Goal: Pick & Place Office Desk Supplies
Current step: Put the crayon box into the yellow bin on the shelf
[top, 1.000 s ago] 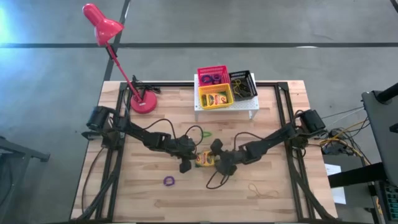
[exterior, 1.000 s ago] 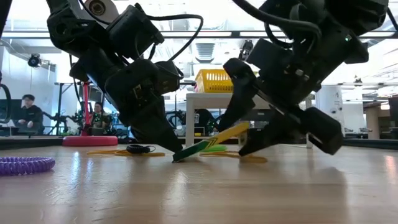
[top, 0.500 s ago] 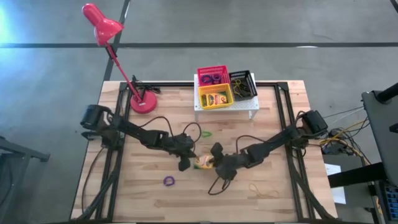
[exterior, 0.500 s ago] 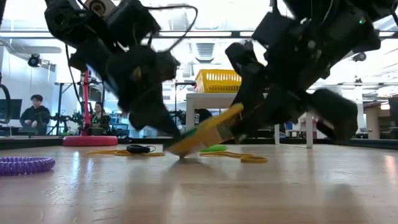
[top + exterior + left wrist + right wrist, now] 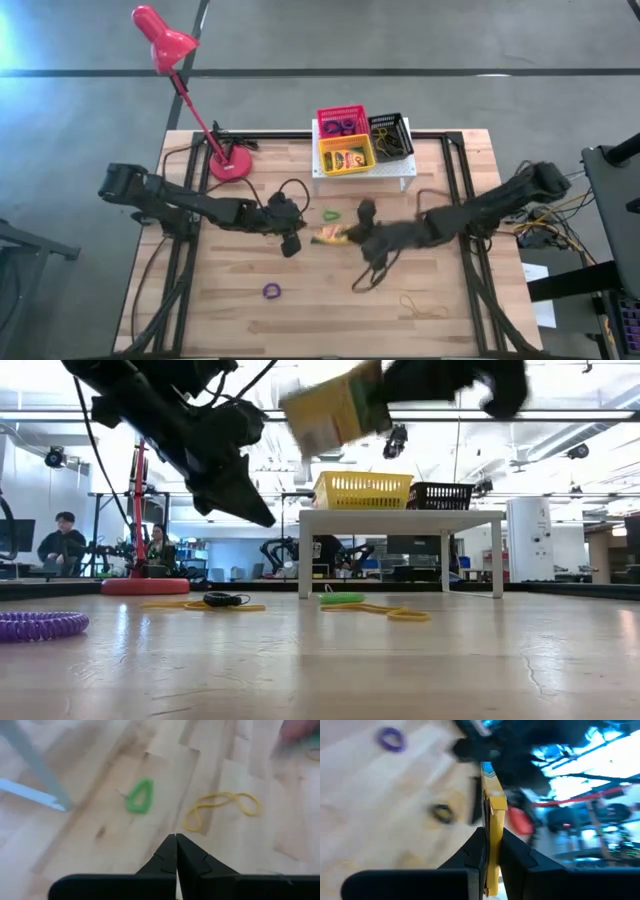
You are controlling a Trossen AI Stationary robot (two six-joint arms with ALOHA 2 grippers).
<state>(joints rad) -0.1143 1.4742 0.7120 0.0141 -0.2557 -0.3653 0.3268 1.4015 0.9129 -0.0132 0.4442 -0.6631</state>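
A flat yellow-and-green crayon box (image 5: 328,235) hangs high above the table, with my right gripper (image 5: 352,238) shut on it. The low view shows the box (image 5: 335,408) near the top of the picture, and the right wrist view shows it edge-on (image 5: 492,805). My left gripper (image 5: 292,244) hovers just left of the box. It is shut and holds nothing, which the left wrist view (image 5: 176,838) shows too. On the wood lie a green loop (image 5: 139,797), a yellow loop (image 5: 220,806) and a purple loop (image 5: 271,291). My right gripper pinches the crayon box between its two fingers (image 5: 476,845), one on each flat face at the box's near end (image 5: 493,827). The fingers come from the table's right, slanting down. The box sticks out past them toward the left, tilted and lifted clear of the table.
A white shelf (image 5: 392,170) at the far middle carries a yellow basket (image 5: 346,155), a pink-red basket (image 5: 342,122) and a black basket (image 5: 390,135). A red lamp (image 5: 228,165) stands at the far left. Another yellow loop (image 5: 425,305) lies near the front right. People sit in the room behind.
My right gripper has shut on the crayon box and carried it up. The box stood tilted with its lower edge on the table and now hangs clear and high. My left gripper, still shut, has risen and drawn back a little toward the table's left.
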